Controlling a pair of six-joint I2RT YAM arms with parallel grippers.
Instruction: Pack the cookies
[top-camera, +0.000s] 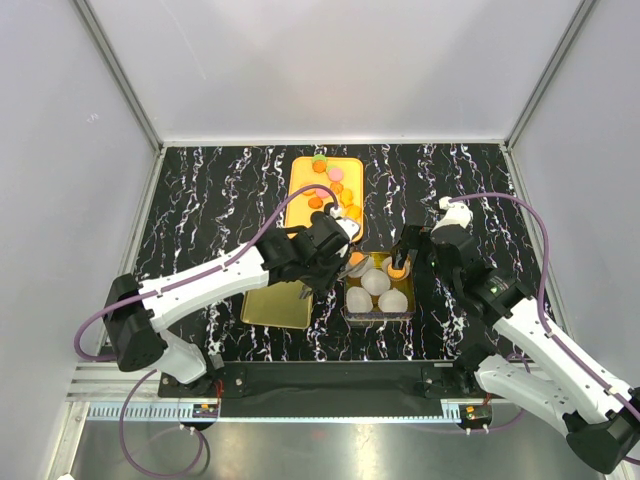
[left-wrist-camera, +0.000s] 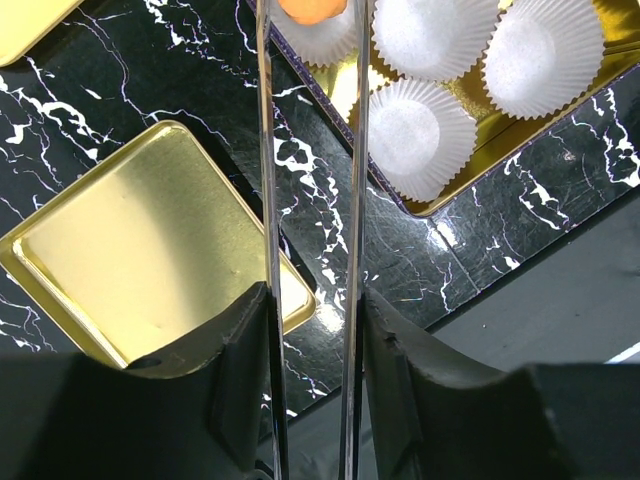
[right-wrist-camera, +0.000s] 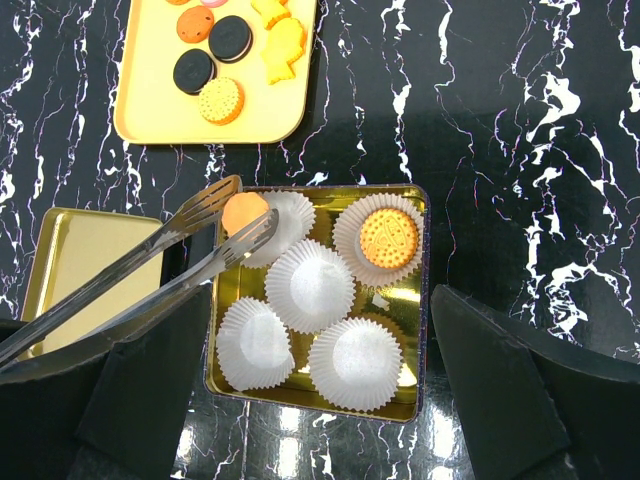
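Observation:
My left gripper (left-wrist-camera: 315, 335) is partly open around a pair of metal tongs (right-wrist-camera: 180, 255), its fingers (left-wrist-camera: 245, 350) pressing the two arms. A plain orange cookie (right-wrist-camera: 243, 212) sits between the tong tips, at the far-left paper cup of the gold tin (right-wrist-camera: 421, 300). A patterned orange biscuit (right-wrist-camera: 388, 238) lies in the far-right cup. More cookies (right-wrist-camera: 212, 60), orange, black and yellow, lie on the yellow tray (top-camera: 300, 185) behind the tin. My right gripper (right-wrist-camera: 325, 390) hovers open over the tin's far-right corner, holding nothing.
Three empty white paper cups (right-wrist-camera: 310, 285) fill the rest of the tin. The gold lid (top-camera: 275, 305) lies flat on the black marbled table, left of the tin. My left arm (top-camera: 210, 280) reaches across above the lid.

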